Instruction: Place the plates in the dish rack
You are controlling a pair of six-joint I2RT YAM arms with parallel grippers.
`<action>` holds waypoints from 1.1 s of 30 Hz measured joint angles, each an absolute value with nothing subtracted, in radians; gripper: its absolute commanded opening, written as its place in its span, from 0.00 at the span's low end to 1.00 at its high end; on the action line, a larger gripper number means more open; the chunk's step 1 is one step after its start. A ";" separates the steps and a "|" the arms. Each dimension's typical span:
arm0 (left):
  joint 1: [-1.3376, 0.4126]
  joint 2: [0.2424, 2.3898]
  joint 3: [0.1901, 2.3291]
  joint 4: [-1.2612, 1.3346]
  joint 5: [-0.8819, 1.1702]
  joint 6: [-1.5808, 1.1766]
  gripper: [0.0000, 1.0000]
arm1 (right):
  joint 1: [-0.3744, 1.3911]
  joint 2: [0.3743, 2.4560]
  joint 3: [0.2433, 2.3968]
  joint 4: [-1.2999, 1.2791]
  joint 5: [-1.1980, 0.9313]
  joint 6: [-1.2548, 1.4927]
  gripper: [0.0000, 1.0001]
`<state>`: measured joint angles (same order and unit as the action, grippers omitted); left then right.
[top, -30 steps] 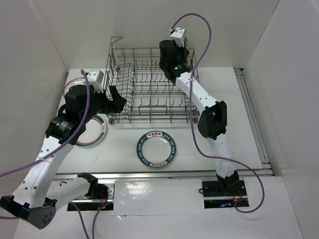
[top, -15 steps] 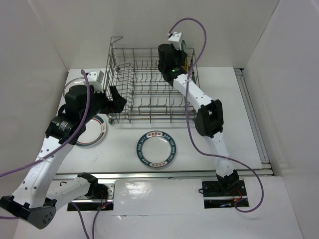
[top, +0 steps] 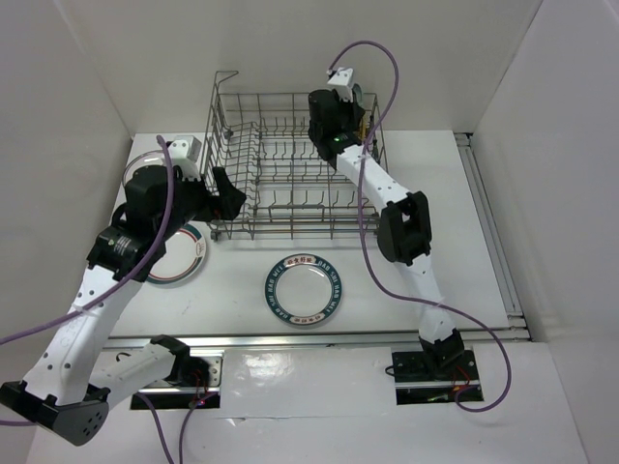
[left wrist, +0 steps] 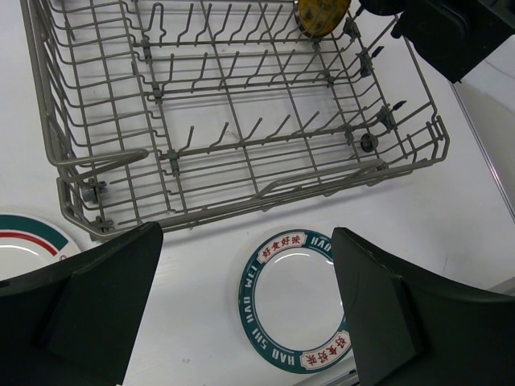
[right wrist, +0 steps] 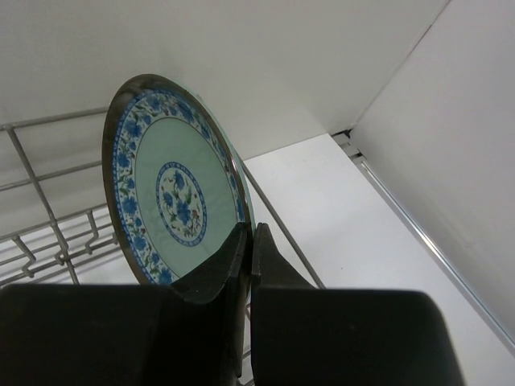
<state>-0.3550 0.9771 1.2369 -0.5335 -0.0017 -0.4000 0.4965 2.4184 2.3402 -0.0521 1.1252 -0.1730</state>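
The grey wire dish rack [top: 290, 169] stands at the back of the table. My right gripper [right wrist: 249, 238] is shut on the lower rim of an upright blue floral plate [right wrist: 173, 189], held over the rack's far right corner [top: 338, 116]. The left wrist view shows a yellowish disc [left wrist: 322, 14] at that corner; I cannot tell whether it is that plate's back. My left gripper [left wrist: 245, 310] hangs open above the table by the rack's front left corner [top: 230, 193], holding nothing. A white plate with a dark lettered rim [top: 305, 290] lies flat in front of the rack. A teal-and-red rimmed plate [top: 184, 259] lies at the left, half under my left arm.
White walls close in the back and both sides. A metal rail [top: 493, 232] runs along the table's right edge, and another strip lines the near edge by the arm bases. The rack's upright tines [left wrist: 241, 133] stand in rows with nothing between them in the near part.
My right arm has come down a little over the rack's far right corner with the floral plate still held. The left arm and the plates on the table have not moved.
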 measured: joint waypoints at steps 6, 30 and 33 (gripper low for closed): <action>-0.355 0.971 1.237 -0.533 -0.002 -0.400 1.00 | 0.496 2.437 2.332 -0.052 1.116 -0.173 0.00; -0.355 0.971 1.237 -0.534 0.006 -0.400 1.00 | 0.515 2.503 2.322 0.000 1.103 -0.182 0.60; -0.355 0.971 1.237 -0.534 0.006 -0.400 1.00 | 0.522 2.506 2.319 0.004 1.103 -0.181 0.84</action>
<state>-0.3550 0.9710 1.2369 -0.5343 0.0055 -0.3996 0.5217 2.5065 2.3188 0.0044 1.1027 -0.1810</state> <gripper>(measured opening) 0.999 0.685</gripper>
